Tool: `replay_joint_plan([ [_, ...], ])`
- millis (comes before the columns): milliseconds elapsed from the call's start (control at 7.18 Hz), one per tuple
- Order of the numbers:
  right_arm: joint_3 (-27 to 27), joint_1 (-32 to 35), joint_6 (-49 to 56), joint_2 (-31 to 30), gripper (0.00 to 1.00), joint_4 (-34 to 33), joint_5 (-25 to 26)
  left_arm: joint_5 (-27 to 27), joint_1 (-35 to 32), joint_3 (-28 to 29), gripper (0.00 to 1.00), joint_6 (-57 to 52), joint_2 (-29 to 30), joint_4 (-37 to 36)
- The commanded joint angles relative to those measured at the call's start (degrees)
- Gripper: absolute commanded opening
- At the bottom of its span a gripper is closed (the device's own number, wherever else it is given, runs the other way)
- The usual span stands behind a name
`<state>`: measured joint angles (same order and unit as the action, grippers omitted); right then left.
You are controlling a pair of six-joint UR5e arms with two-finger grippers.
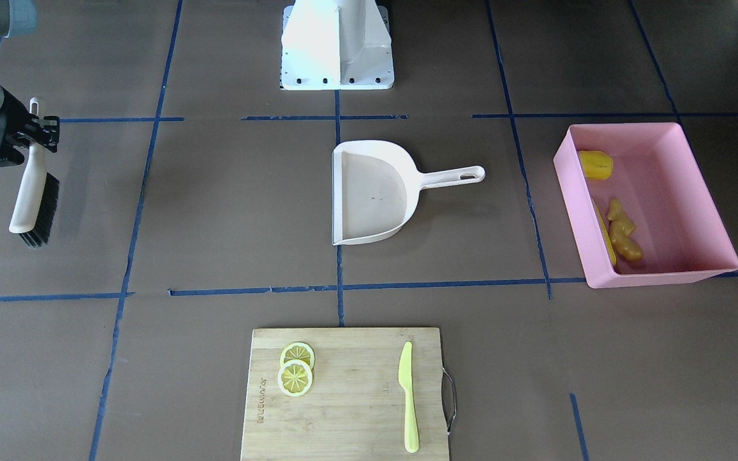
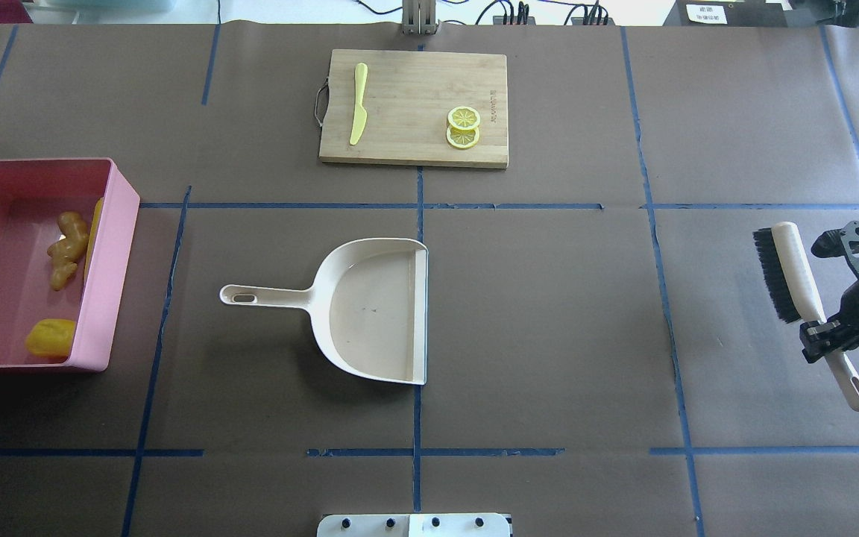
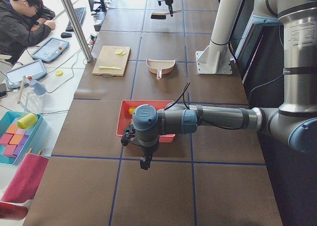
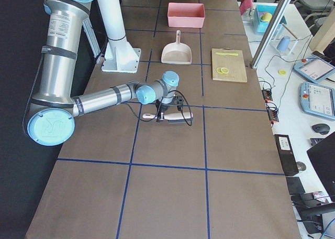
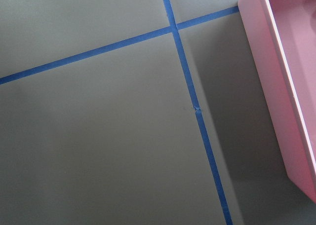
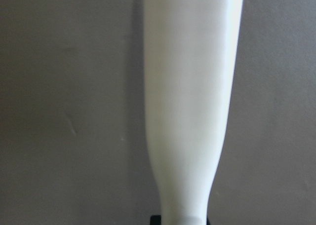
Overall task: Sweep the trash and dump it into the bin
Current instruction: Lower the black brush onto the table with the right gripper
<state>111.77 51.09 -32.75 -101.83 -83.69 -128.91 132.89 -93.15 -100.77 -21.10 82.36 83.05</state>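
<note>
The pink bin [image 2: 112,283] stands at the table's left end and holds the tan ginger root [image 2: 68,250], the corn cob [image 2: 94,239] leaning along its wall, and the rounded yellow lump [image 2: 51,337]. The front-facing view shows the same bin [image 1: 664,277], with ginger root [image 1: 623,230] and lump [image 1: 595,164]. My right gripper [image 2: 821,332] is shut on the white handle of a black-bristled brush [image 2: 787,272], low over the table at the far right. My left gripper [image 3: 145,162] shows only in the left side view, beside the bin's near end; it is empty, but I cannot tell whether it is open or shut.
The off-white dustpan [image 2: 377,309] lies empty mid-table, handle toward the bin. A wooden cutting board [image 2: 414,142] at the far edge carries lemon slices [image 2: 464,127] and a yellow-green knife [image 2: 359,112]. The robot's base [image 1: 337,51] is on the near side of the dustpan.
</note>
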Motion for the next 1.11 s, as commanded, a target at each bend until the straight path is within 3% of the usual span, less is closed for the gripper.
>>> replay_joint_plan([
  [0, -3.7, 2.5, 4.2, -0.6, 0.04, 0.1, -1.2, 0.0, 0.1, 0.1, 1.0, 0.0, 0.1, 0.0],
  [418, -5.0, 3.0, 7.6, -3.1, 0.17, 0.2, -1.1, 0.1, 0.1, 0.5, 1.0, 0.0, 0.1, 0.6],
  [696, -4.8, 3.9, 7.9, -2.3, 1.0, 0.3, -0.9, 0.1, 0.1, 0.5, 1.0, 0.0, 0.1, 0.6],
  [975, -4.5, 7.9, 8.1, -0.6, 1.0, 0.4, -0.9, 0.1, 0.1, 0.4, 1.0, 0.0, 0.1, 0.6],
])
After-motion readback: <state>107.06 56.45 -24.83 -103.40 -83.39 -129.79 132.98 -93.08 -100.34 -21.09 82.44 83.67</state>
